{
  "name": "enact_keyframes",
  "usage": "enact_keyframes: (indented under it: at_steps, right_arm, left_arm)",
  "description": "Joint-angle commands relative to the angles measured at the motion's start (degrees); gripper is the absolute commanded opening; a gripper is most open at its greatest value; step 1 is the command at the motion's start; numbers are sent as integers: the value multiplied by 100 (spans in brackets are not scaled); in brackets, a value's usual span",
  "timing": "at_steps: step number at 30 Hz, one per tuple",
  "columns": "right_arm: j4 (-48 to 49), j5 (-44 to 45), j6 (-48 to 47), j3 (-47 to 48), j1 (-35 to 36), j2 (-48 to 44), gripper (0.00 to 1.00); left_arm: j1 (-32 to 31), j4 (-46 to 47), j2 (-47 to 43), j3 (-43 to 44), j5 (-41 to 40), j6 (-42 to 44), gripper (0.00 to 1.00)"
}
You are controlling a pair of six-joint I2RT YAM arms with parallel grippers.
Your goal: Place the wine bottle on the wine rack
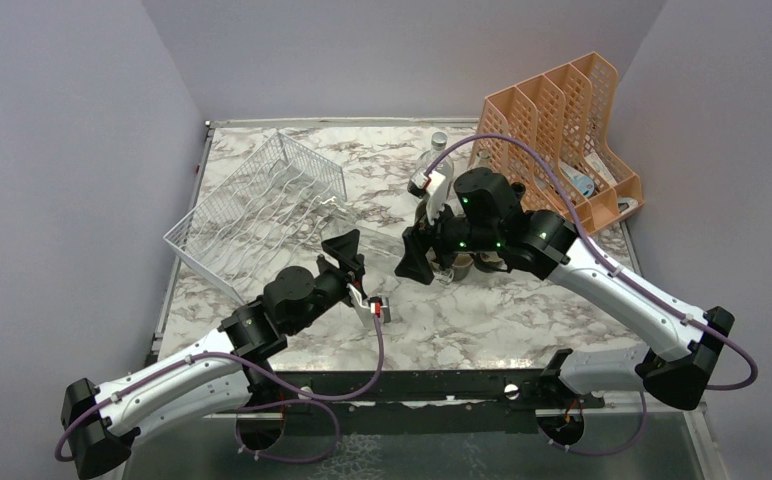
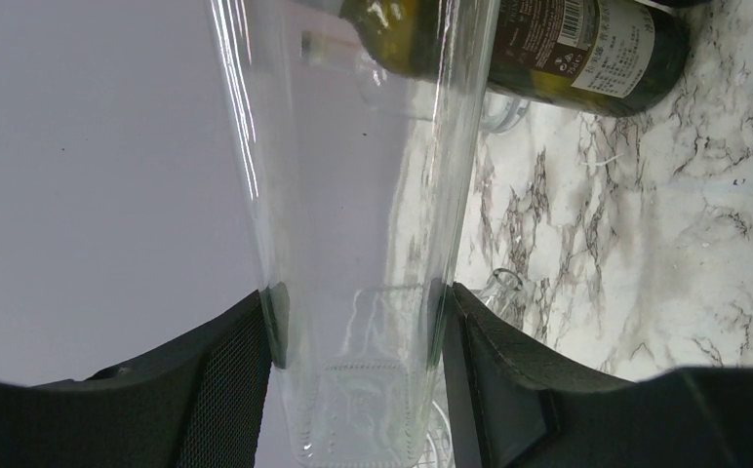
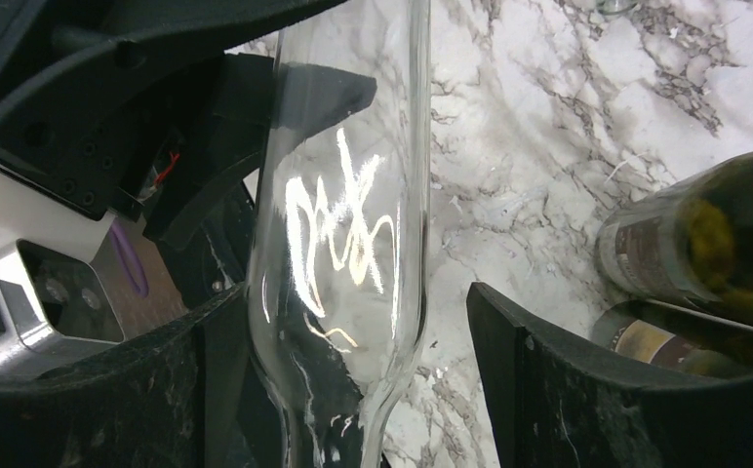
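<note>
- Two sets of fingers meet mid-counter in the top view. My left fingers (image 1: 346, 250) and my right fingers (image 1: 412, 262) face each other, with the clear wine bottle (image 1: 380, 243) lying roughly level between them.
- From above, the wine rack (image 1: 262, 210) of thin white wire sits tilted on the marble counter (image 1: 462, 325) at the far left. The wine bottle is just off its near right corner and not in any cradle.
- A peach file holder (image 1: 552, 120) stands at the far right. A clear capped bottle (image 1: 430, 165) is near it, beyond my right wrist.
- In the left wrist view, my left fingers (image 2: 221, 385) are clamped on the wine bottle (image 2: 353, 244), with a pad pressed to the glass on each side.
- Beyond the glass, a dark green bottle (image 2: 568, 49) with a printed label stands on the counter (image 2: 665, 244).
- In the right wrist view, my right fingers (image 3: 558, 390) are spread wide around the wine bottle (image 3: 343, 224), near where it narrows.
- The glass sits against the finger on the left of that view, with a clear gap to the other finger, so nothing is gripped here.
- The black and white body of my left arm fills the upper left of this view.
- Two dark bottles (image 3: 704, 234) stand on the counter (image 3: 548, 146) at the right edge, one partly behind the other.
</note>
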Motion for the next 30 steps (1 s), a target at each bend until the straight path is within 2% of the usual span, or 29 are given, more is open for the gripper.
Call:
enact_keyframes:
  at_steps: [1, 5, 7, 13, 16, 17, 20, 22, 23, 30]
  right_arm:
    - [248, -300, 80, -101, 40, 64, 77]
    - [275, -323, 141, -121, 37, 151, 70]
    - [299, -314, 178, -121, 41, 174, 62]
    - [340, -96, 310, -5, 40, 212, 21]
    - [395, 125, 343, 53, 41, 161, 6]
    - [423, 226, 355, 61, 39, 140, 3]
    - [591, 508, 392, 53, 41, 30, 1]
    - [717, 638, 393, 41, 41, -50, 1]
    - [773, 707, 400, 26, 39, -87, 1]
    - [1012, 1119, 331, -32, 41, -141, 1]
  left_arm:
    - [-9, 625, -117, -19, -115, 92, 0]
    - [-8, 640, -109, -10, -143, 79, 0]
    - [-9, 656, -105, -8, -169, 78, 0]
    - [-8, 675, -110, 9, -197, 23, 0]
    - [-9, 738, -146, -33, -224, 4, 3]
    - [-11, 771, -165, -53, -226, 0, 12]
    - [-9, 910, -255, -177, -224, -25, 65]
    - [-9, 1008, -306, -283, -199, -35, 89]
    - [-9, 989, -326, -301, -175, -42, 98]
    - [-9, 562, -383, -82, 67, -364, 99]
